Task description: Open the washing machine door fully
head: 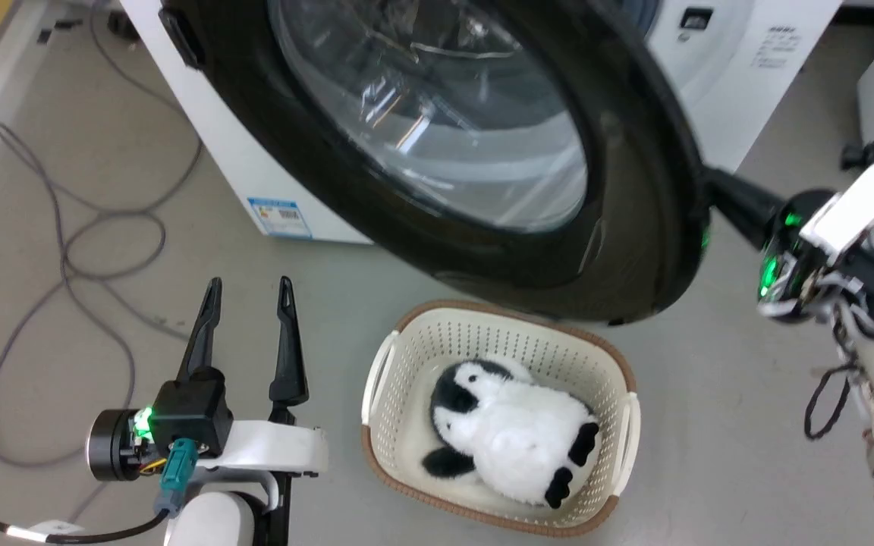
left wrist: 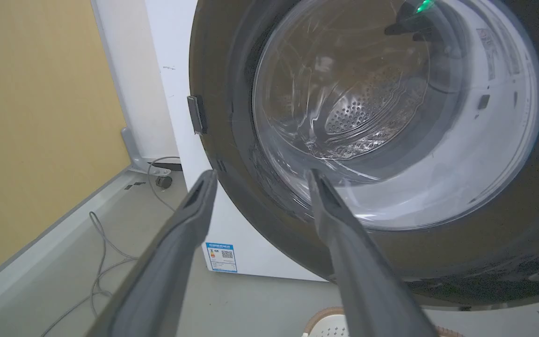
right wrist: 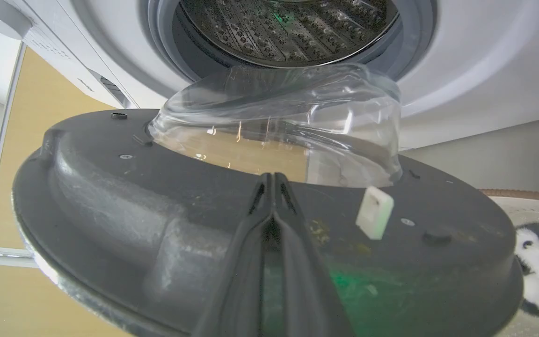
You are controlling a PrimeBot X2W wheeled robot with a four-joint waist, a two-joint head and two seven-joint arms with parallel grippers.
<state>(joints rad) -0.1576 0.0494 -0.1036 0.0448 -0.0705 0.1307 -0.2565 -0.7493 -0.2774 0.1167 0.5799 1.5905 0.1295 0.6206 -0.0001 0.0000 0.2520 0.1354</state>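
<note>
One partly open washing machine door is best swung wide by steady pushing from the right pincer, pressed together at its inner face; left pincer spread apart.

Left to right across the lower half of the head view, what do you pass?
Grey cable → left gripper → basket holding a plush penguin → right gripper.
</note>
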